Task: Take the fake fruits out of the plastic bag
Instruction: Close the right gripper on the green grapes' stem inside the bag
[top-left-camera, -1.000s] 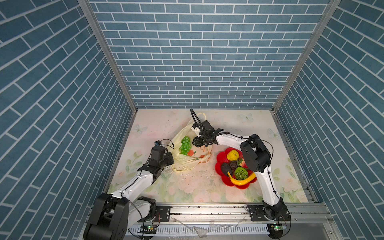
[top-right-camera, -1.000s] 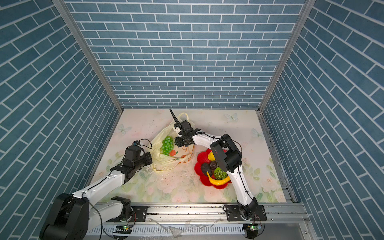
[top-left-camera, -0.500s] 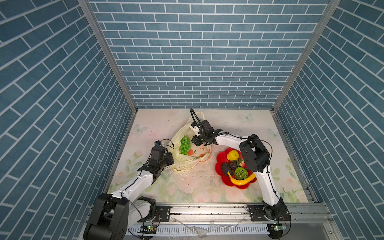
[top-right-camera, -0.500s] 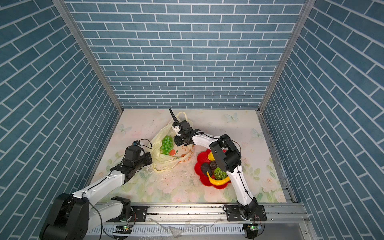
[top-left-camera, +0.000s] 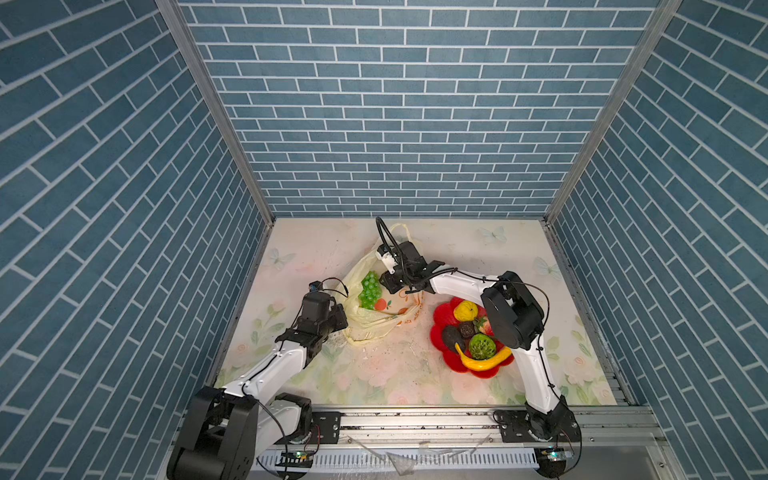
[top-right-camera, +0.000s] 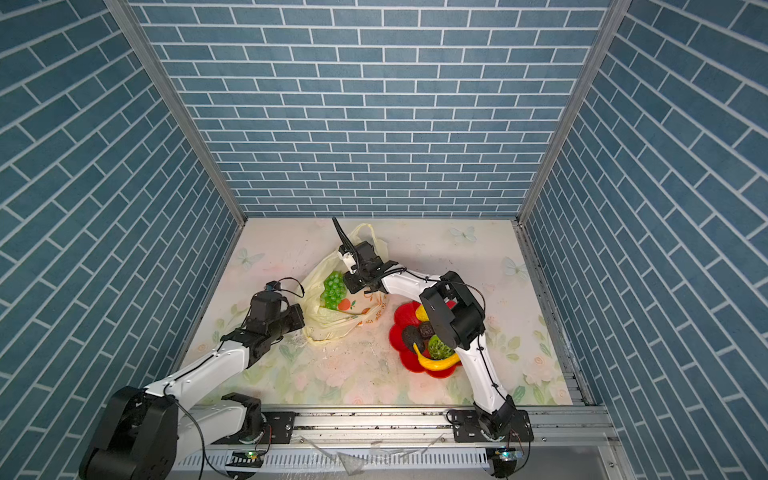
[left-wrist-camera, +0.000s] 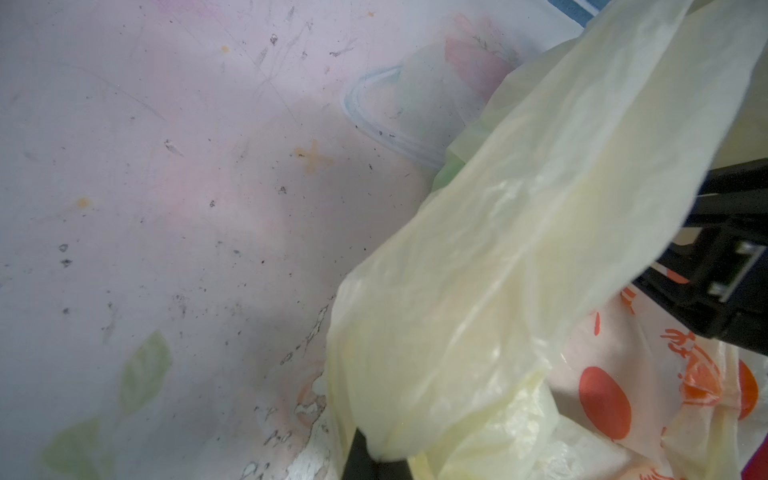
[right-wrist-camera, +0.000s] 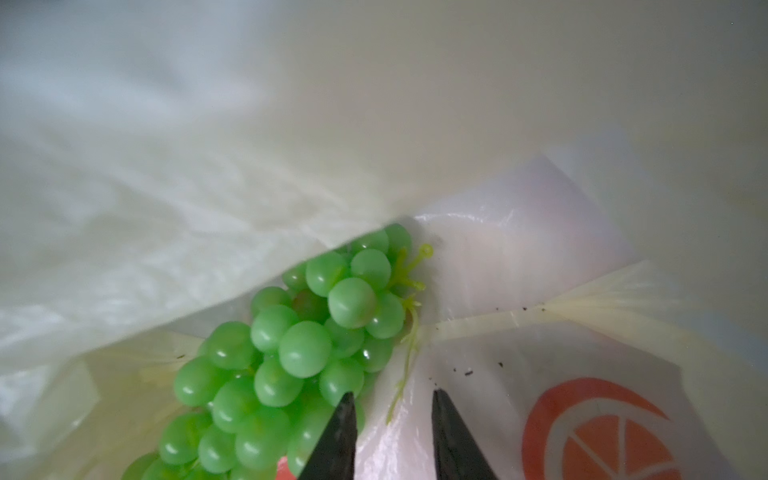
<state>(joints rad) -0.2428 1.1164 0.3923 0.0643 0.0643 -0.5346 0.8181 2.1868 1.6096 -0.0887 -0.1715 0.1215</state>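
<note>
Left of the middle of the tabletop (top-left-camera: 457, 249): the plastic bag (top-left-camera: 390, 320) (top-right-camera: 332, 326), crumpled, lying on its side, one loop handle trailing toward the far edge. In its open mouth, seen in both top views: a green grape bunch (top-left-camera: 370, 291) (top-right-camera: 333, 291), glossy, half under a flap of cream film in the right wrist view (right-wrist-camera: 291, 353), resting on the bag's lower sheet near an orange fruit print (right-wrist-camera: 602, 436). At the side of the bag nearest the left edge: the left pincer (top-left-camera: 343, 322) (left-wrist-camera: 374, 461), shut tight on a fold of the film, with the sheet lifted and stretched away from that pinch. Reaching into the mouth from the right side: the right pincer (top-left-camera: 388, 284) (right-wrist-camera: 392, 399), tips a narrow gap apart, clamping nothing. In that gap, only a thin green stem strand. One fingertip (right-wrist-camera: 336, 436) at the bunch's edge; cannot tell whether touching. Right of the middle, closer to the near edge and apart from the bag: a red flower-shaped plate (top-left-camera: 482, 372) (top-right-camera: 441, 370) carrying a curved yellow banana (top-left-camera: 482, 362) along its near rim, a green round spiky fruit (top-left-camera: 481, 345) just behind that, two dark brown bumpy fruits (top-left-camera: 451, 337) on the side toward the bag, a yellow lump (top-left-camera: 465, 311) at the far side, and a red strawberry (top-left-camera: 484, 326) partly hidden by the elbow of the right arm (top-left-camera: 513, 316).
</note>
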